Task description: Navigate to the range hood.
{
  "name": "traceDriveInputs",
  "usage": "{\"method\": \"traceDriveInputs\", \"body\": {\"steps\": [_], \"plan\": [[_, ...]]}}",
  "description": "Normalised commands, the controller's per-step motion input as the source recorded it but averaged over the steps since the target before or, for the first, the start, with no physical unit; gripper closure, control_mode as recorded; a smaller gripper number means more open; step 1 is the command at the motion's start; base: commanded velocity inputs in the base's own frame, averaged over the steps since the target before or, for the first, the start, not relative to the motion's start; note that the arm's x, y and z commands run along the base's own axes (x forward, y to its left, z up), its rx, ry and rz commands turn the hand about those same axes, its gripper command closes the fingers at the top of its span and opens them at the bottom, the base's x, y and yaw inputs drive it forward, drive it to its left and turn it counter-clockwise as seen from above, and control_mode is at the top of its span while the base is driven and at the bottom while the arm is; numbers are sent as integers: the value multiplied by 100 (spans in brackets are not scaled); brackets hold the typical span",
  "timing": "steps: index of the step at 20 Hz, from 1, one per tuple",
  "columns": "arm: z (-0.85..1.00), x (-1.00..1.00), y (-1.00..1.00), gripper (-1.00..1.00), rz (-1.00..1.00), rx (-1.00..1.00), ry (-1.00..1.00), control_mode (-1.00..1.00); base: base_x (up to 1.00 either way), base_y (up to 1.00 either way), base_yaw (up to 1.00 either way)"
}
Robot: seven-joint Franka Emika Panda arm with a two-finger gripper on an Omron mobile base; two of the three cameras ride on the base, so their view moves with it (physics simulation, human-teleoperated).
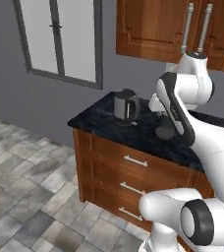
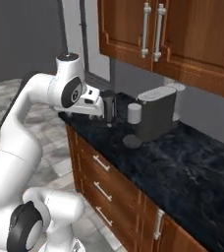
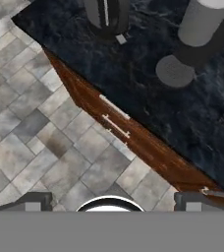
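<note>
Gripper [image 3: 109, 202] hangs over the counter [image 2: 182, 167] edge, fingers wide apart, holding nothing. Kettle [image 1: 126, 105] sits at the counter's left corner, coffee machine [image 2: 155, 115] beside it by the back edge. Can't tell where the range hood is.

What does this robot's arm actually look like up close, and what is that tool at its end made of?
The arm is glossy white, built of thick rounded segments like bent pipes. Its joints carry dark grey to black rings and round caps, and a black band runs along the upper segment. The tool ends in two small, blocky dark grey fingertips. No cables show.
</note>
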Motion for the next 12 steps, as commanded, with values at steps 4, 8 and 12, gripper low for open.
{"method": "traceDriveInputs", "body": {"steps": [4, 8, 12], "plan": [[0, 0, 0, -100, 0, 0, 0, 100, 0, 6, 76], [0, 0, 0, -100, 0, 0, 0, 100, 0, 1, 74], [0, 0, 0, -100, 0, 0, 0, 100, 3, 4, 70]]}}
